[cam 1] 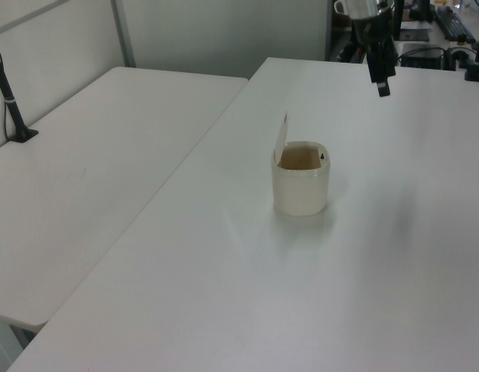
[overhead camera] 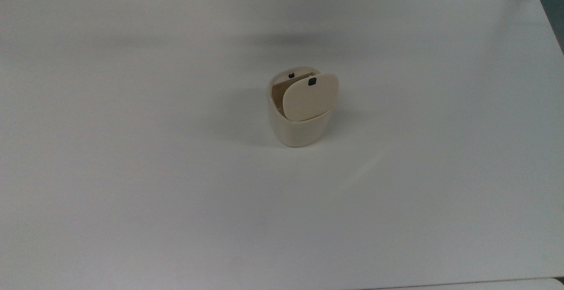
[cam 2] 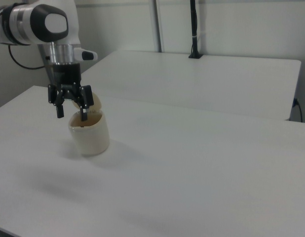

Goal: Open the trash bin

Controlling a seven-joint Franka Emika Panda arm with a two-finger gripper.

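One cream trash bin stands alone near the middle of a white table in the top view, a little above and right of the frame's centre. Its flat lid is swung up on the hinge and stands nearly upright, so the mouth of the bin is uncovered and the tan inside shows at the top view's left of the lid. A small black button sits near the lid's upper edge, and a second small black catch shows on the far rim.

In the left view the bin is at mid-frame, its lid raised on the left view's left side of the rim, with the brown inside open to the camera.

The gripper appears in the upper left of the right view, hanging from the white and grey arm with its two black fingers pointing down and spread apart, nothing between them. In that frame it overlaps the bin, which sits at left of centre. In the left view the gripper is at the upper right of the frame, well apart from the bin and above the tabletop.

A second white table fills the left view's left side, with a black post clamped at its edge.
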